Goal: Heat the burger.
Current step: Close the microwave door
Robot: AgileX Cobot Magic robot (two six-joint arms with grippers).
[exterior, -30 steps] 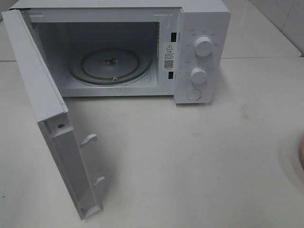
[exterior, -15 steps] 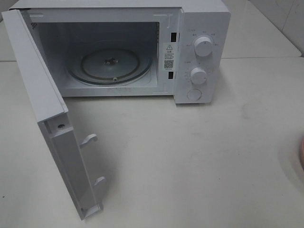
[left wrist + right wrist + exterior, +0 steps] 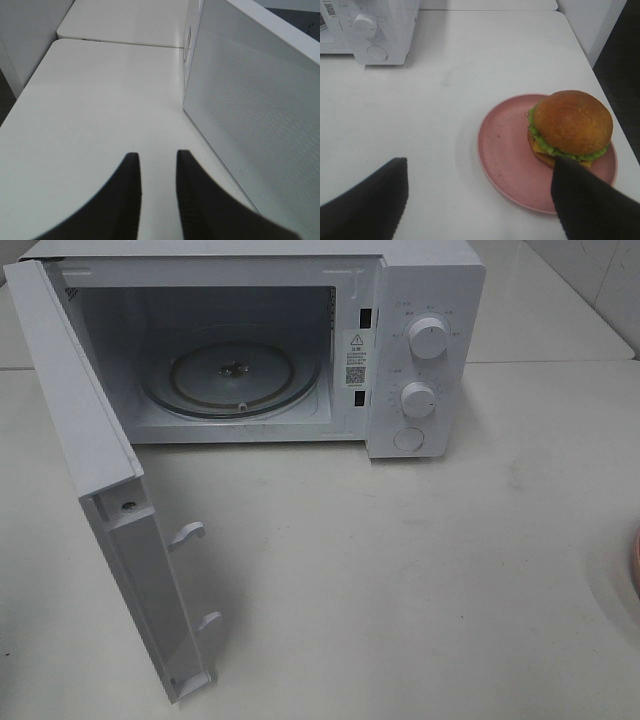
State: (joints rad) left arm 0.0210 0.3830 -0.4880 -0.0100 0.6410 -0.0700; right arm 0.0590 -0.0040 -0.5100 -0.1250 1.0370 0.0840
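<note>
Plainly, the round burger [image 3: 571, 125] with its glossy golden-brown bun, frilly green lettuce and cheese sat on a round pink plate [image 3: 506, 150], toward the plate's 3 o'clock side in the right wrist view, on the white tabletop [image 3: 470, 75]. The white microwave oven [image 3: 420, 340] stood well apart from it, its door [image 3: 90, 440] swung open and the glass turntable [image 3: 232, 380] bare inside; in the high view only a sliver of the plate showed at the 3 o'clock edge. The right gripper [image 3: 475, 205] hung above the table with its dark fingers [image 3: 365, 200] spread wide, one near the plate's rim and partly covering it, holding nothing. The left gripper [image 3: 157, 195] rested beside the microwave's mesh-patterned side, its jaws narrowed to a slim gap with nothing between them. As a judgement, the burger looked light and soft, a stack of loose layers that could slide or squash; the shiny bun might slip under hard pads. Taking it gently across the bun's widest sides, low enough to trap the layers, seemed safest, or else lifting the stiffer plate by its rim and carrying both together.
</note>
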